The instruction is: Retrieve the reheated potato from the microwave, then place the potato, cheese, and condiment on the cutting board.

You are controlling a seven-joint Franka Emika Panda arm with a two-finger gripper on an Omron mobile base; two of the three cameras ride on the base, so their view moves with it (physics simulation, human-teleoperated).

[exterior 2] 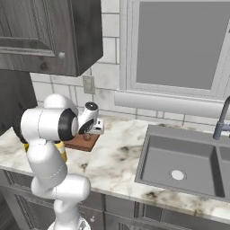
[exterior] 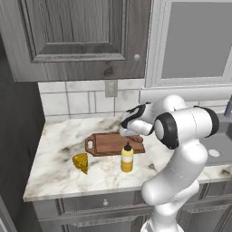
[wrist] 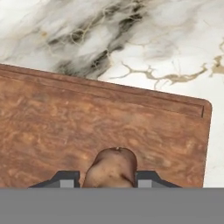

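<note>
The gripper (wrist: pixel 107 183) is closed on the potato (wrist: pixel 111 168), its two dark fingertips (wrist: pixel 65 179) pressed against either side of the brown lump, directly over the cutting board (wrist: pixel 87 140). In the hand view the potato sits above the board's plain end, near the rounded corner that borders the marble countertop (wrist: pixel 166 48). From the left base view, the cutting board (exterior: pixel 111 144) lies near the middle of the countertop (exterior: pixel 54 158), handle end pointing left, with the hand lowered over its right end. The condiment bottle (exterior: pixel 127 157) stands upright just off the board's front edge, and the cheese wedge (exterior: pixel 81 162) rests on the counter, toward the front-left corner, apart from the board.
</note>
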